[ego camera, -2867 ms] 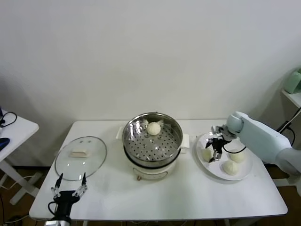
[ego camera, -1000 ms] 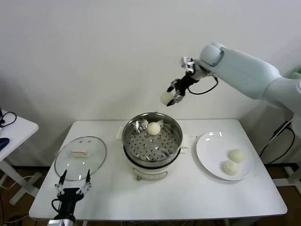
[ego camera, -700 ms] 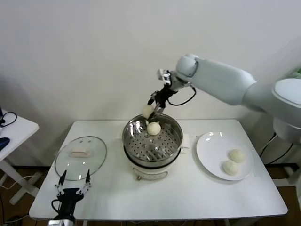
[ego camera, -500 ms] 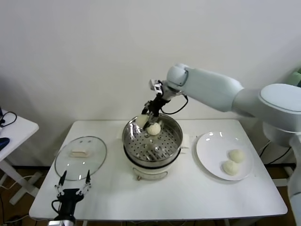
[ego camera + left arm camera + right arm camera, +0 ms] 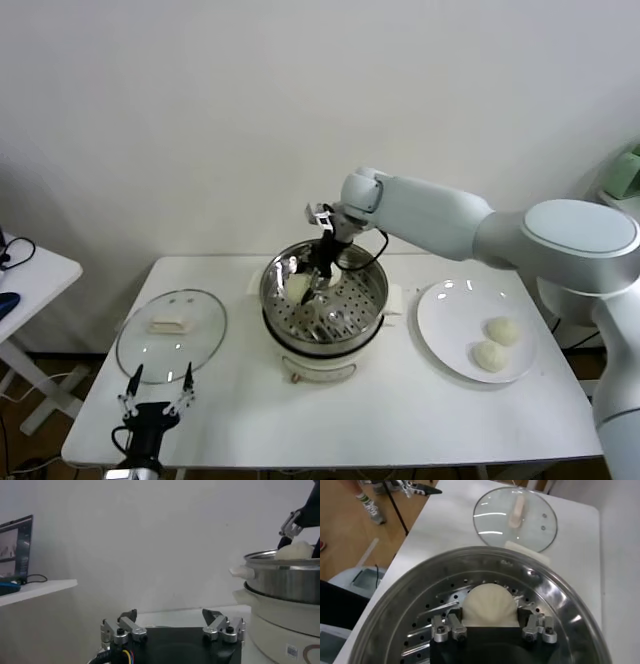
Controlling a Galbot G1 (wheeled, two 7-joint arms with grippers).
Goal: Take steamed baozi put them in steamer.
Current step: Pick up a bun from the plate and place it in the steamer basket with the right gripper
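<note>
The steamer [image 5: 325,305] stands mid-table, a shiny steel pot on a white base. My right gripper [image 5: 312,275] reaches down into it from the back, shut on a cream-white baozi [image 5: 297,288] just above the perforated tray. In the right wrist view the same baozi [image 5: 490,605] fills the gap in the right gripper [image 5: 492,619], with the steamer's rim [image 5: 420,580] all around. Two more baozi [image 5: 503,331] [image 5: 490,355] lie on the white plate [image 5: 440,300] to the right. My left gripper [image 5: 152,405] is parked open at the table's front left corner.
A glass lid [image 5: 172,335] with a pale knob lies flat left of the steamer, just behind the left gripper. A small white side table [image 5: 30,275] stands off the left edge. The arm's elbow arches over the plate.
The right gripper lifted a baozi off the plate, swung it high leftward, then lowered it into the steamer. The plate went from three baozi to two. The left arm stayed put.
</note>
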